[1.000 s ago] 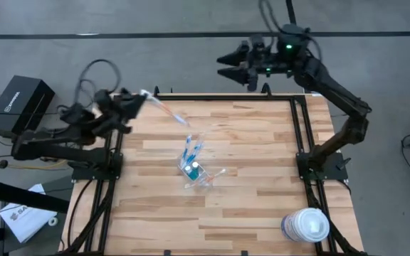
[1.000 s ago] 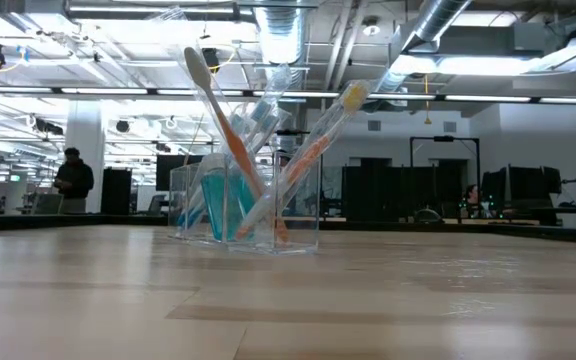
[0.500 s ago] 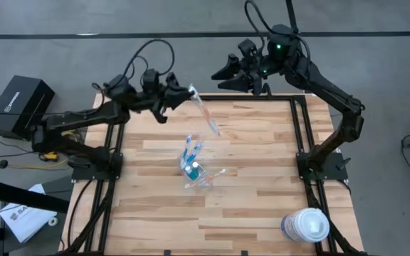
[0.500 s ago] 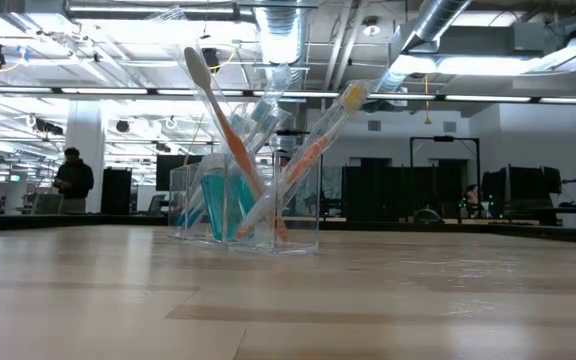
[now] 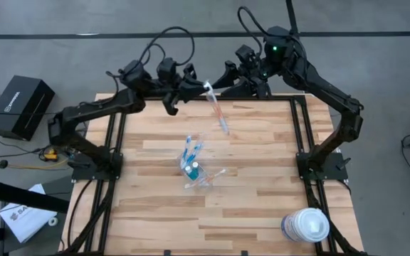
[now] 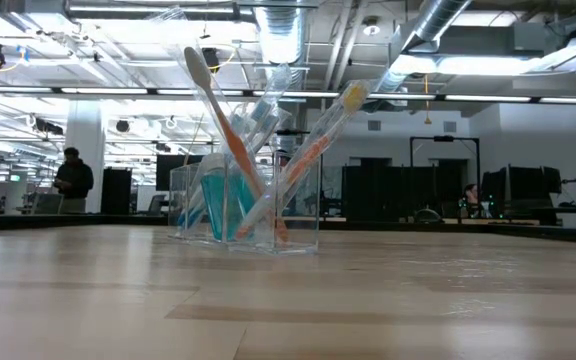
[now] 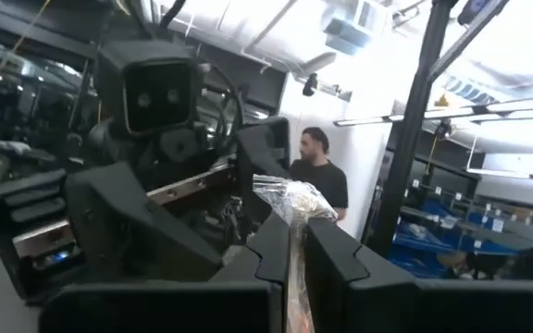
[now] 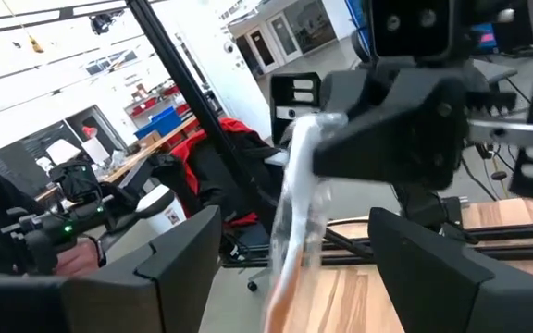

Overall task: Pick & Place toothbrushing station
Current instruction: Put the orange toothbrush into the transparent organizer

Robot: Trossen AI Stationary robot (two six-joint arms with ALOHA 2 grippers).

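Left gripper (image 5: 203, 88) pinches wrapped toothbrush (image 5: 217, 114), bristles indistinct.

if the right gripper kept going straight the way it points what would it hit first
Probably the wrapped toothbrush held in the left gripper: it hangs right ahead of the open right gripper, with the left gripper's body just behind it. Depth is unclear.

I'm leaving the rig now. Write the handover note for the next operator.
Left hand: shut on a wrapped toothbrush, held in the air over the table's far edge.
Right hand: open, close by the left one, facing the toothbrush's upper end; not holding it.
Cup: mid-table, already holding several brushes and teal tubes.
Tub: near right corner, untouched.
Done: brushes and tubes in the cup.
Left: the held toothbrush is not yet in the cup; probably a pass to the right hand comes first.
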